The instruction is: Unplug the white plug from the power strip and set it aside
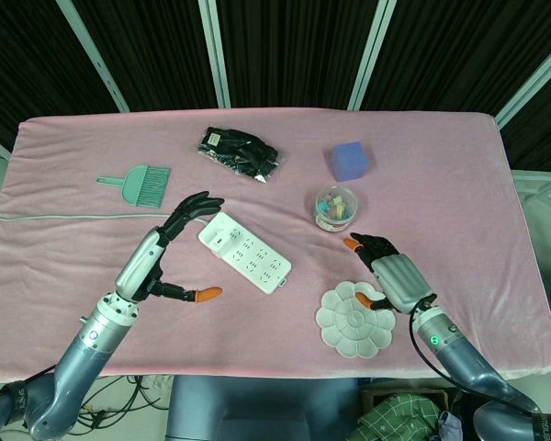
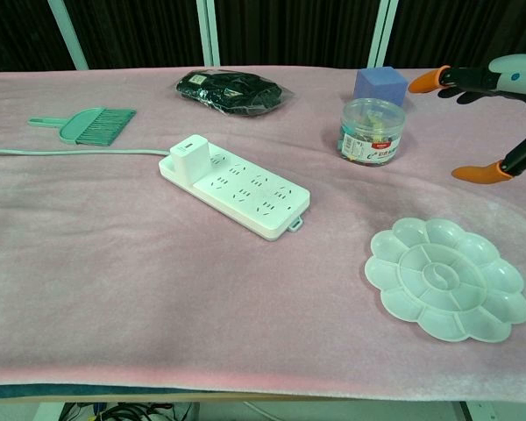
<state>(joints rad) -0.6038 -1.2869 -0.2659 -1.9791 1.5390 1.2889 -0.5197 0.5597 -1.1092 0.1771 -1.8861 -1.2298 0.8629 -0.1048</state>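
The left hand [image 1: 179, 234] hovers high above the table, well clear of the power strip [image 1: 246, 254] where the white plug [image 2: 189, 158] sits. Its fingers are spread and hold nothing. The right hand [image 1: 393, 276] is also open and empty, well apart from the strip, above the white flower-shaped palette [image 2: 444, 279].

The likeliest trouble, as I judge it, is that the strip lies loose on the pink counter [image 1: 459, 175]. A pull on the plug could lift or drag the whole strip unless something holds it down. A thin grip on the plug's smooth sides could also slip off.

The plug is a small white block, squarish and upright, seated in the strip's end nearest the pale green cord [image 2: 70, 152]. It blends closely with the strip's white body and looks fully pushed in.
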